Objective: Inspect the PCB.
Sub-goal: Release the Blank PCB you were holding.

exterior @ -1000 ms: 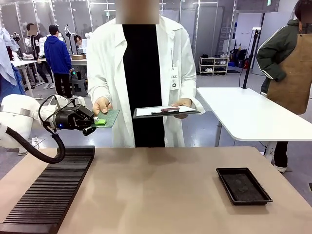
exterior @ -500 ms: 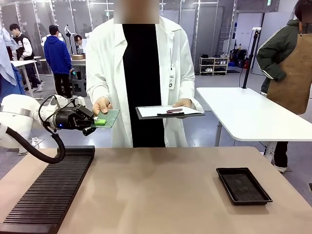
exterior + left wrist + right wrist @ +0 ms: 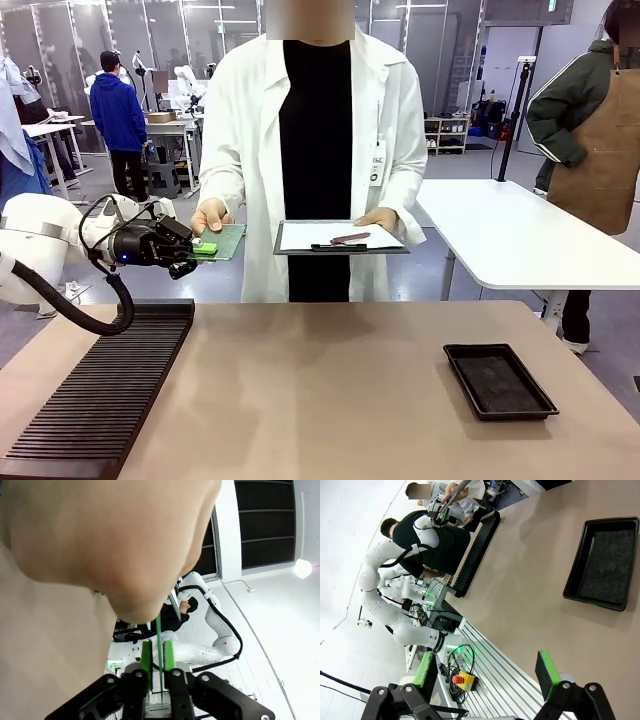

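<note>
A thin green PCB [image 3: 224,241] is held level above the table's far left edge. My left gripper [image 3: 203,248] is shut on its near end, and the person's hand [image 3: 209,214] grips its far edge. In the left wrist view the PCB [image 3: 159,647] stands edge-on between the green pads [image 3: 146,661], with the person's hand [image 3: 100,535] right over it. The person's other hand holds a white clipboard [image 3: 338,237] with a pen on it. My right gripper [image 3: 487,672] is open, high above the table.
A long black ribbed rack [image 3: 100,395] lies along the table's left side. A black rectangular tray [image 3: 498,380] sits at the right, also seen as the tray [image 3: 605,562] in the right wrist view. Another person stands at a white table [image 3: 510,235] behind.
The person has shifted to the right and lowered the clipboard a little. My left gripper and the PCB have stayed in place.
</note>
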Controlling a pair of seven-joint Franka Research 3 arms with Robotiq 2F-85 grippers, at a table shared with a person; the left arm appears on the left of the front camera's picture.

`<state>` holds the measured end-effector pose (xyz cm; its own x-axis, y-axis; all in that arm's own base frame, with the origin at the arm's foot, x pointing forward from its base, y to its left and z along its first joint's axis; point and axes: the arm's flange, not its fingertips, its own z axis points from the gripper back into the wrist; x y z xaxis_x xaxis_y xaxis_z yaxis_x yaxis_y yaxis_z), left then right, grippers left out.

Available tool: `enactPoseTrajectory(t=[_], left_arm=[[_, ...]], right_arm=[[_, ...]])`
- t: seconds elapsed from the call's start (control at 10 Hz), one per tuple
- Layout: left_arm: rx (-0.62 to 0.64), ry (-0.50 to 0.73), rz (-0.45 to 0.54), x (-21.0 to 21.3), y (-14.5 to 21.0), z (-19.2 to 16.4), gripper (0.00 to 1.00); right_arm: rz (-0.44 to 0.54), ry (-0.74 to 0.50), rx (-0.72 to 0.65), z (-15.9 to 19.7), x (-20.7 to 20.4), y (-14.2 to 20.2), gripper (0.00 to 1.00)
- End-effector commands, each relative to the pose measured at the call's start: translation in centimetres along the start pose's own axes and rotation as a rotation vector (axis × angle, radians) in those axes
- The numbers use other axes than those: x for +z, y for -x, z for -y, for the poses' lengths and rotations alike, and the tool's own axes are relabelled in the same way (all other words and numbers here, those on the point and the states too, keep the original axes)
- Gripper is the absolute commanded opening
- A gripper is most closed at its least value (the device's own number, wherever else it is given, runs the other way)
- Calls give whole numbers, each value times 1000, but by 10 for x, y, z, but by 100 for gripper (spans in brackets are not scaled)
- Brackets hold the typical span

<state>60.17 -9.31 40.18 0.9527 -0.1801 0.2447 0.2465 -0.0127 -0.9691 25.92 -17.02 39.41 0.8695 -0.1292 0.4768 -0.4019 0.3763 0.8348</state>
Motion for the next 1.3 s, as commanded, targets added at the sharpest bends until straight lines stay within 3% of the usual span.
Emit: enactPoseTrajectory(t=[0.0, 0.1, 0.2, 0.3, 0.4, 0.6, 0.7, 0.8, 1.2], left_arm=[[12, 17, -1, 0, -1, 2, 77], [23, 3, 7, -1, -1, 1, 40], [35, 8, 10, -1, -1, 0, 100], [42, 14, 0, -3, 0, -1, 72], [38, 18, -8, -4, 0, 0, 100], [27, 22, -20, -5, 1, 4, 100], [30, 21, -13, -5, 1, 3, 89], [32, 14, -6, -5, 3, 4, 99], [14, 6, -7, -4, 1, -1, 100]], right_arm=[[12, -7, 20, 0, 1, -1, 100], [12, -7, 20, 0, 1, -1, 100], [12, -7, 20, 0, 1, -1, 100], [12, -7, 20, 0, 1, -1, 100], [12, -7, 20, 0, 1, -1, 100], [12, -7, 20, 0, 1, -1, 100], [12, -7, 20, 0, 1, -1, 100], [12, -7, 20, 0, 1, -1, 100], [12, -7, 20, 0, 1, -1, 100]])
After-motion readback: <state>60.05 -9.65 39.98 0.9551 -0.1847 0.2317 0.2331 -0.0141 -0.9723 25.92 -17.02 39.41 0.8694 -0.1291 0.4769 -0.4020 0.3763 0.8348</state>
